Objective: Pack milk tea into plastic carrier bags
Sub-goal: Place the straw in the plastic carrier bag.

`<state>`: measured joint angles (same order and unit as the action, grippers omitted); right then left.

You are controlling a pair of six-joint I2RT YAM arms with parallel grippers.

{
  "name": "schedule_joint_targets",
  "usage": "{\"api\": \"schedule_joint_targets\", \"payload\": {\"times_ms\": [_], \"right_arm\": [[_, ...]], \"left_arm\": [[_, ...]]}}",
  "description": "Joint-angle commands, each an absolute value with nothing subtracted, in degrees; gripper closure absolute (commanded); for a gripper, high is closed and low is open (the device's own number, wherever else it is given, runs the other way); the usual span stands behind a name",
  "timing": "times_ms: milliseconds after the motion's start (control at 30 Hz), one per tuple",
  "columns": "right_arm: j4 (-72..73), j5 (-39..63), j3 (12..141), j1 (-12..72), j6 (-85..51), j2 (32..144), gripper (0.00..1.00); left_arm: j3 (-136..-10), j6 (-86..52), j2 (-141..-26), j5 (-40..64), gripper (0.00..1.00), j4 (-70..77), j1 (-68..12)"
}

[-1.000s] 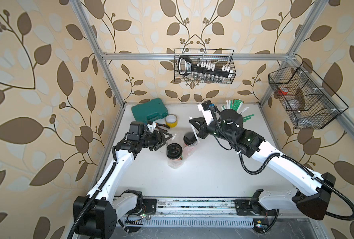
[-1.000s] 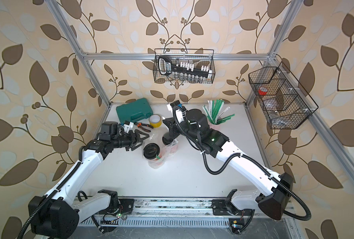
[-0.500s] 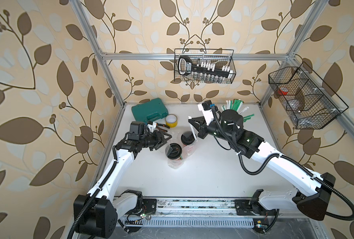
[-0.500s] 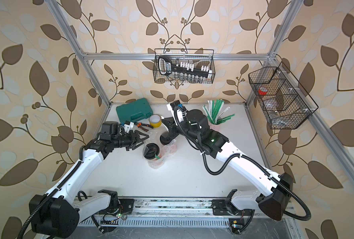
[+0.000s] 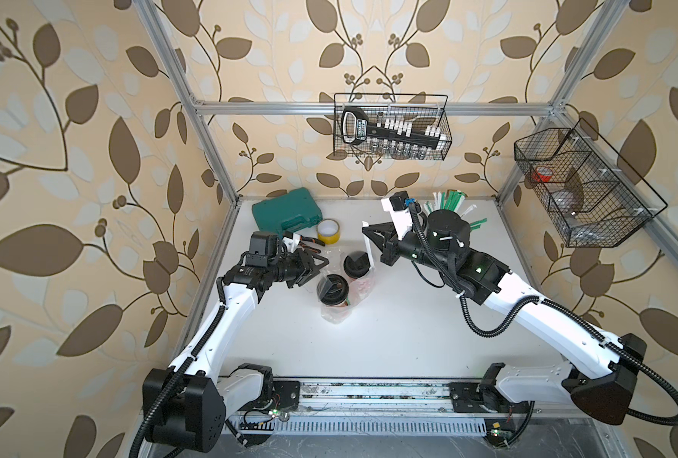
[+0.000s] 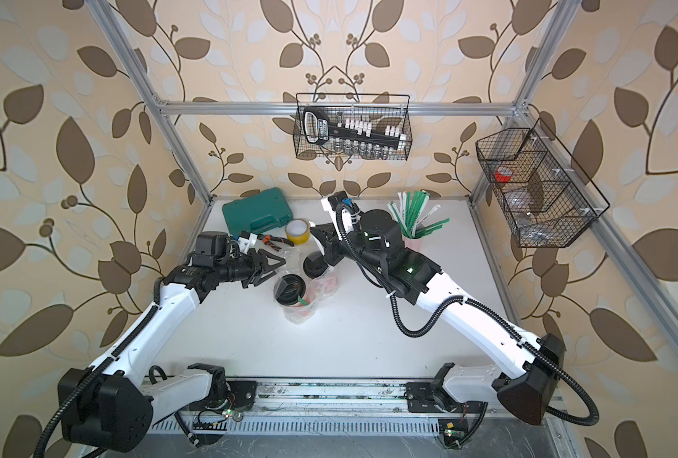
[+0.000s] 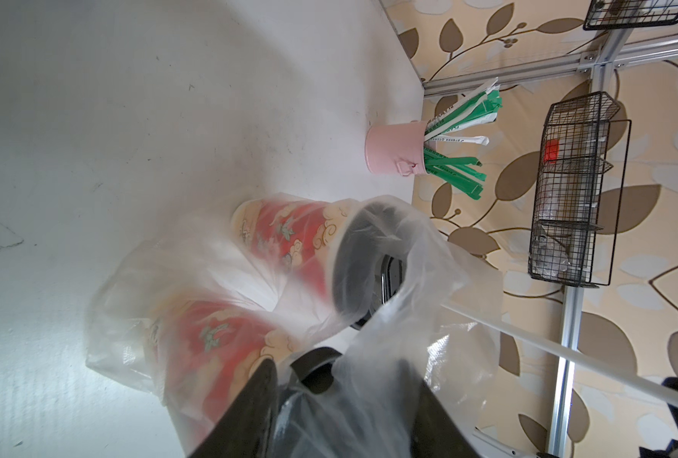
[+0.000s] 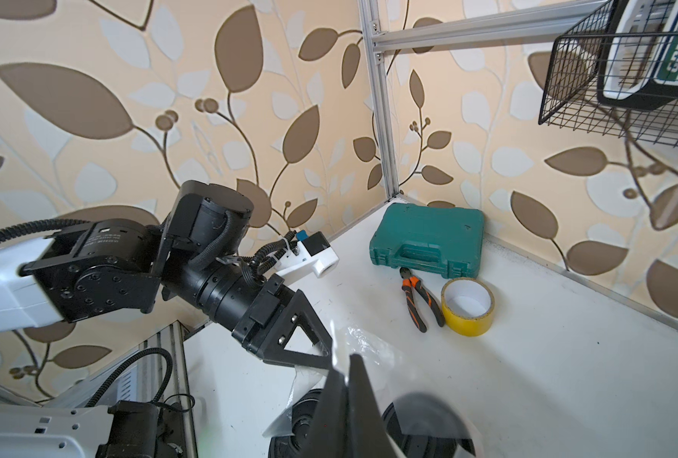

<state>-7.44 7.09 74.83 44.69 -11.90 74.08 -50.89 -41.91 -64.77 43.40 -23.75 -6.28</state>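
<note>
On the table [image 5: 389, 329], the left gripper [image 5: 318, 266] stands half open with loose film of the bag [image 5: 337, 315] between its jaws. Two lidded cups [image 5: 332, 291] stand upright inside the bag. The right gripper [image 5: 366, 232], fully closed, pinches a white-wrapped straw.

Robot lab test cell, dressed as a room. Aluminium frame [image 5: 369, 108] boxes in a white counter [image 5: 409, 317], with leaf wallpaper [image 5: 91, 119] on the panels. Left arm [image 5: 230, 313] and right arm [image 5: 547, 317] sit on a rail [image 5: 369, 392] at the near edge. Wire basket [image 5: 391, 127] on the far wall. Green tool case [image 5: 286, 214], pliers [image 8: 418, 299] and tape roll [image 5: 328, 230] sit far left.
</note>
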Motion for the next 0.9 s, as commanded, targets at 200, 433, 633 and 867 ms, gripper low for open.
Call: {"api": "schedule_joint_targets", "payload": {"times_ms": [200, 433, 633, 867], "right_arm": [[-10.26, 5.18, 75.4, 45.09, -10.46, 73.68, 1.0], [-10.2, 6.07, 77.22, 45.09, -11.06, 74.21, 1.0], [-10.12, 5.63, 78.75, 45.09, -10.99, 73.44, 1.0], [-9.07, 4.58, 79.07, 45.09, -10.19, 74.12, 1.0]], "left_arm": [[-53.09, -41.04, -65.04, 44.74, 0.56, -22.7, -5.69], [-53.22, -40.89, -65.13, 44.82, 0.57, -22.85, -5.69], [-53.26, -40.95, -65.39, 44.92, 0.57, -22.75, -5.67], [-53.35, -40.93, -65.47, 44.82, 0.57, -22.8, -5.65]]}}
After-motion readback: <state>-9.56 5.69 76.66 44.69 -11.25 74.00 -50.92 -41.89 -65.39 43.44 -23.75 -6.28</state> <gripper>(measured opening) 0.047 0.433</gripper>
